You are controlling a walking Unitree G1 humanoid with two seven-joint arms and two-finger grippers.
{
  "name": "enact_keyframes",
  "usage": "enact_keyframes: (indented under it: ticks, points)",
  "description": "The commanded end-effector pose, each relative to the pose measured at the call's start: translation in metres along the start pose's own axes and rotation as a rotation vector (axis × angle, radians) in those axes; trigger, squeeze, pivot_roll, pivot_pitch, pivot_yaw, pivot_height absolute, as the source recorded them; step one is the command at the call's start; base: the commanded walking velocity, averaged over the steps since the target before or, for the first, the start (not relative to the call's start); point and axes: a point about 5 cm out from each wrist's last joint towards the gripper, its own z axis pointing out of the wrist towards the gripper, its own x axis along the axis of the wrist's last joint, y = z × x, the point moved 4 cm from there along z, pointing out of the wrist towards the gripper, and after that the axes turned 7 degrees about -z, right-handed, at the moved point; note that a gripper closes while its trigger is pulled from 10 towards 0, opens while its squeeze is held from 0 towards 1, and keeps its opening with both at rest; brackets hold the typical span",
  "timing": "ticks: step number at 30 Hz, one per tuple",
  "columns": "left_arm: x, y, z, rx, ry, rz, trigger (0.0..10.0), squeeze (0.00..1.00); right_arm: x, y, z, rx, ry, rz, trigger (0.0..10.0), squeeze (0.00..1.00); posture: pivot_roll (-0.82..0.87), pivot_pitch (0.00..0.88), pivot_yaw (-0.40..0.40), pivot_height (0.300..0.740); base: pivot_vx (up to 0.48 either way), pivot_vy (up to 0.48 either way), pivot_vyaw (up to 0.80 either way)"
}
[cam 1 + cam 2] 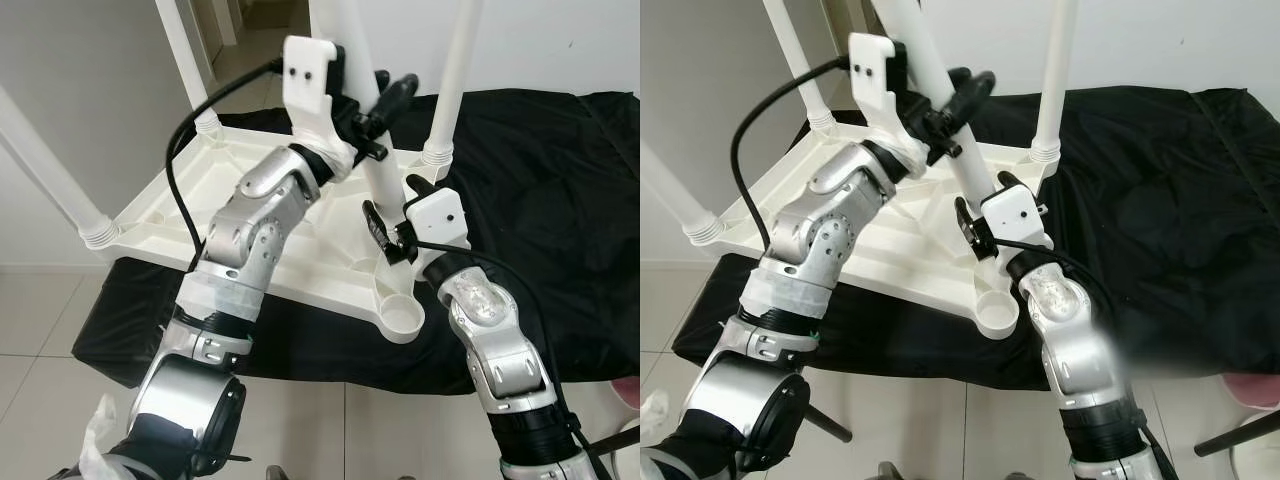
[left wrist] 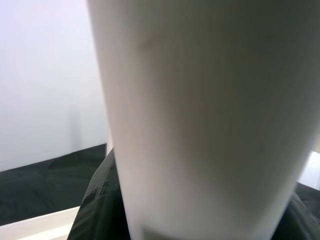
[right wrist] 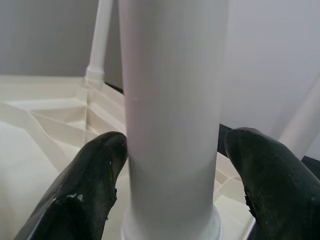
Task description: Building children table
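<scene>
Right gripper (image 1: pixel 385 232): sitting at frame centre, its black fingers (image 3: pixel 92 175) straddling the loose table leg (image 1: pixel 378 180) low down; one finger is touching the leg, the other is standing slightly off, so the grip is looking narrow but not fully clamped.

Left gripper (image 1: pixel 385 105): sitting above it, upper centre, appearing closed around the same leg higher up.

Table leg: white tube, long axis near upright, leaning toward upper left, lower end pointing down onto the tabletop underside.

Upturned white tabletop (image 1: pixel 200 215): lying mid-left on a black cloth (image 1: pixel 540 180). Three fitted legs (image 1: pixel 455 80) are rising at its other corners.

Empty corner socket (image 1: pixel 402 318): lying below the right gripper, toward lower centre, nearer the right arm; judged the leg's destination.
</scene>
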Motion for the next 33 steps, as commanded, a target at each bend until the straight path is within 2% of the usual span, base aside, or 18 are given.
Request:
enact_keyframes:
  ticks: [1,12,13,14,15,17,18,29,30,31,32,33]
  points:
    - [0.003,0.008,0.0,-0.024,0.018,0.033,10.0,0.0,-0.002,-0.006,0.009,0.027,-0.02,-0.018,10.0,0.0,-0.07,0.014,0.108,0.74,0.0,0.0,0.0]
    - [0.0,0.017,0.002,-0.031,0.031,0.049,10.0,0.0,-0.003,-0.008,0.026,0.067,-0.036,-0.066,10.0,0.0,-0.06,0.01,0.089,0.74,0.0,0.0,0.0]
    - [0.0,0.017,0.002,-0.031,0.031,0.049,10.0,0.0,-0.003,-0.009,0.026,0.074,-0.038,-0.068,8.4,0.0,-0.06,0.01,0.089,0.74,0.0,0.0,0.0]
    - [0.0,0.017,0.002,-0.031,0.031,0.049,10.0,0.0,-0.003,-0.009,0.026,0.074,-0.038,-0.068,8.4,0.0,-0.06,0.01,0.089,0.74,0.0,0.0,0.0]
    - [0.001,0.018,0.002,-0.03,0.032,0.052,10.0,0.0,-0.004,-0.01,0.027,0.077,-0.044,-0.069,1.0,0.0,-0.06,0.009,0.087,0.74,0.0,0.0,0.0]
    - [0.001,0.018,0.002,-0.03,0.032,0.052,10.0,0.0,-0.004,-0.01,0.027,0.077,-0.044,-0.069,1.0,0.0,-0.06,0.009,0.087,0.74,0.0,0.0,0.0]
    - [0.001,0.019,0.002,-0.031,0.033,0.055,10.0,0.0,-0.005,-0.011,0.027,0.081,-0.047,-0.071,0.0,0.0,-0.06,0.007,0.086,0.74,0.0,0.0,0.0]
    - [-0.004,0.028,0.003,-0.061,0.025,0.052,10.0,0.0,-0.012,-0.016,0.023,0.072,-0.084,-0.046,0.0,0.0,-0.06,0.0,0.09,0.74,0.0,0.0,0.0]
    - [-0.005,0.029,0.003,-0.066,0.025,0.044,10.0,0.15,-0.014,-0.017,0.022,0.063,-0.097,-0.035,7.3,0.0,-0.07,0.0,0.092,0.74,0.0,0.0,0.0]
    - [-0.005,0.029,0.003,-0.068,0.026,0.039,10.0,0.15,-0.015,-0.017,0.022,0.057,-0.104,-0.029,7.3,0.0,-0.07,0.0,0.092,0.74,0.0,0.0,0.0]
    - [-0.004,0.03,0.004,-0.074,0.03,0.032,10.0,1.0,-0.016,-0.016,0.022,0.04,-0.116,-0.006,10.0,0.0,-0.07,0.0,0.093,0.74,0.0,0.0,0.0]
    - [-0.004,0.03,0.004,-0.074,0.03,0.032,10.0,1.0,-0.016,-0.016,0.022,0.04,-0.116,-0.006,10.0,0.0,-0.07,0.0,0.093,0.74,0.0,0.0,0.0]
